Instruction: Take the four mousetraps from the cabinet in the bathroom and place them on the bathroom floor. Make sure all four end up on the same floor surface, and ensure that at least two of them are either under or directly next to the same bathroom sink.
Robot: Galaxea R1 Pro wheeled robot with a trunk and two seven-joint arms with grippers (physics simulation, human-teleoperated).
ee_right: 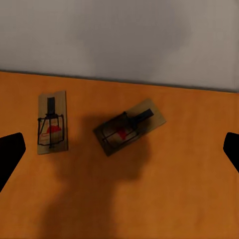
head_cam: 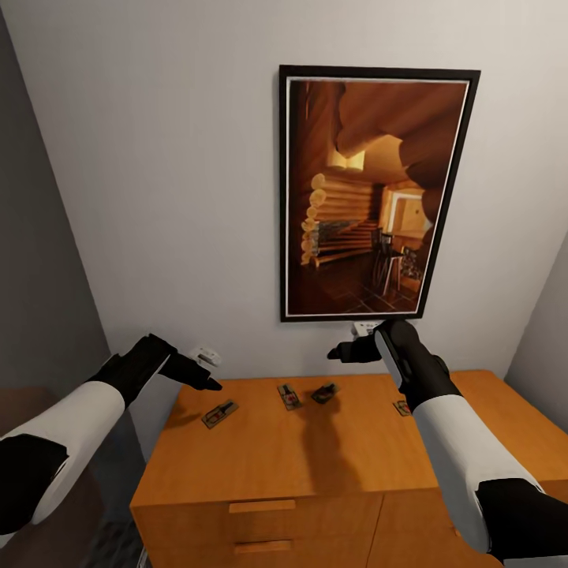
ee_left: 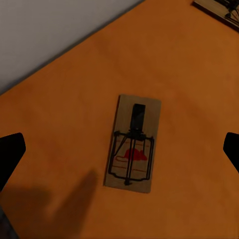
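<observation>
Step now: picking the first traps off the cabinet [head_cam: 268, 457] top. None is lifted yet, I think.
How to do it well: come straight down over one trap, line the fingers up with its two long sides, and pinch the wooden board, not the dark wire. The boards are thin and flat, so the fingertips need to get right down to the wood top or they may slide off.
Left gripper [head_cam: 207, 381]: wide open and holding nothing. It hangs above the cabinet top, touching nothing.
Left trap [ee_left: 132, 144]: lies flat right under the left gripper, in the middle between its two dark fingertips [ee_left: 11, 154].
Right gripper [head_cam: 341, 352]: also wide open and empty, up in the air near the wall.
Middle traps: one tilted trap [ee_right: 128, 127] sits just under the right gripper, and a straight trap [ee_right: 52, 122] lies just beside it, off to one side.
Fourth trap [head_cam: 402, 408]: peeks out by the right arm, partly hidden.
Watch out: the two middle traps are close, so grab only one.
Floor and sink: I cannot tell from here where they are.
</observation>
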